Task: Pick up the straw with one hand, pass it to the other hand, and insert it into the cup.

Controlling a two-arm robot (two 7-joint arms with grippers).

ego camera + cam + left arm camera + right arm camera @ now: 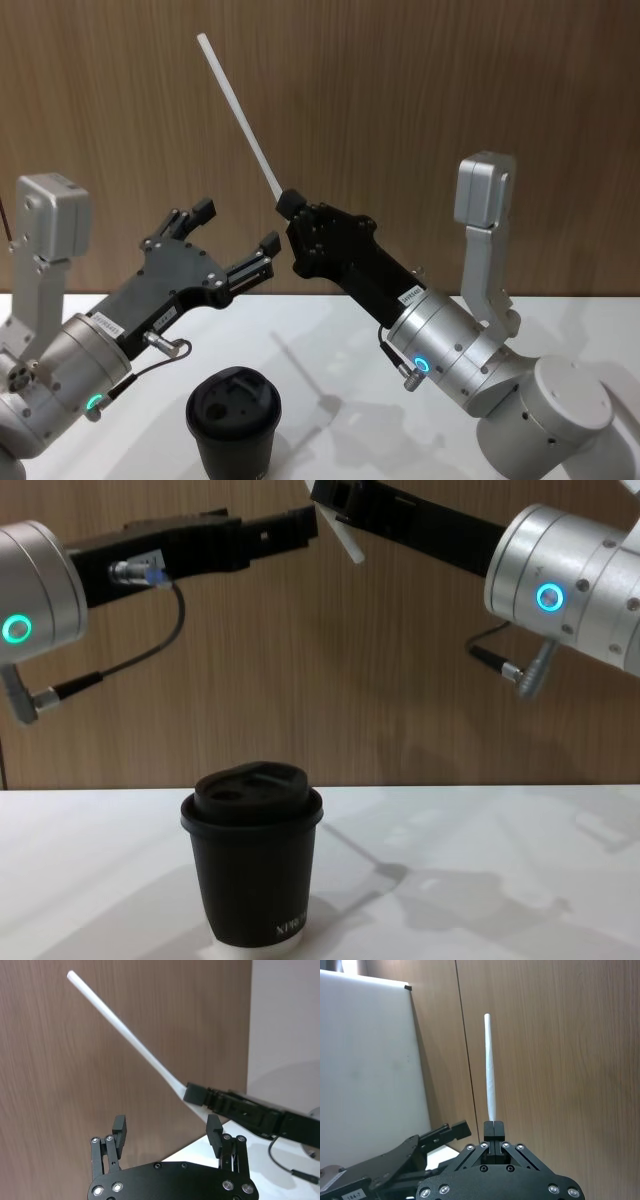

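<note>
Above table (320,320), right tool (291,206) was clamped on straw (240,115); left tool (237,226) gaped beside it. Pickup done; handover, cup (233,420) insertion pending.

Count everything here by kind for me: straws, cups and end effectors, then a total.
straw: 1
cup: 1
end effectors: 2, the left end effector open, the right end effector shut on the straw
Total: 4

You'll find the cup (233,420) lower left on the table (330,330); the straw (240,115) rises upper centre, seemingly just right of the left gripper (237,226).
</note>
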